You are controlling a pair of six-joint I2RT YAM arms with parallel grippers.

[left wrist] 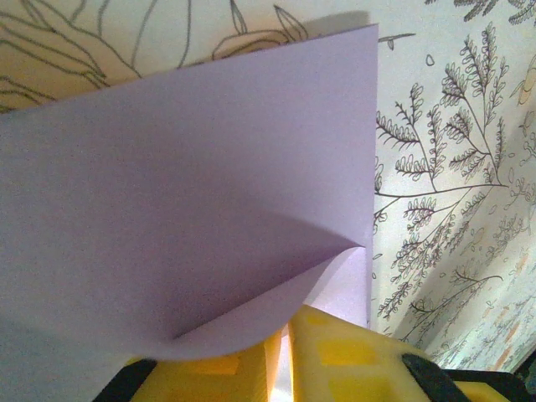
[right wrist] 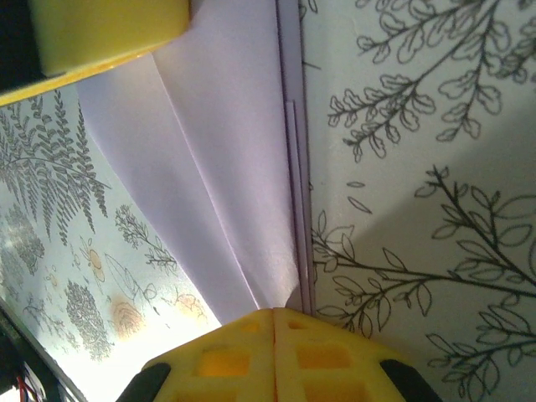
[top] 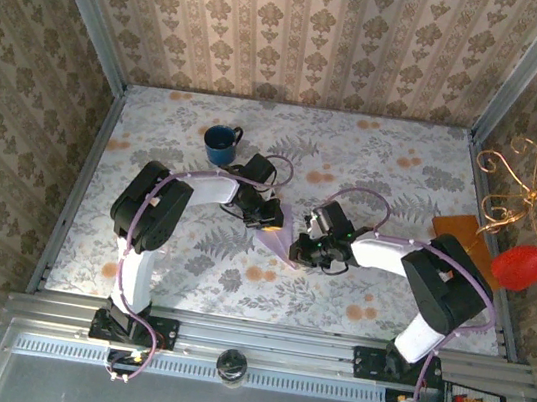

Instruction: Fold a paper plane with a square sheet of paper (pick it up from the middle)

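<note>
The left end effector [left wrist: 286, 339] has its yellow fingers [left wrist: 352, 360] drawn close together, and a pale strip of the sheet of paper [left wrist: 209, 193] runs down between them, but it is not pinching the sheet's edge. From there the lilac sheet bows upward in a soft curl over a flatter layer.

The right end effector [right wrist: 275, 322] has its fingers pressed together, and the paper's creased layers [right wrist: 226, 151] narrow right down to their tips, apparently nipped there.

From above, the two end effectors [top: 271, 217] [top: 302, 247] face each other near the middle of the flower-patterned desk [top: 376, 157] with the paper [top: 281, 235] between them. A blue mug [top: 221, 143] stands just behind the left arm. An orange-brown rectangle [top: 461, 235] lies at the desk's right edge.
</note>
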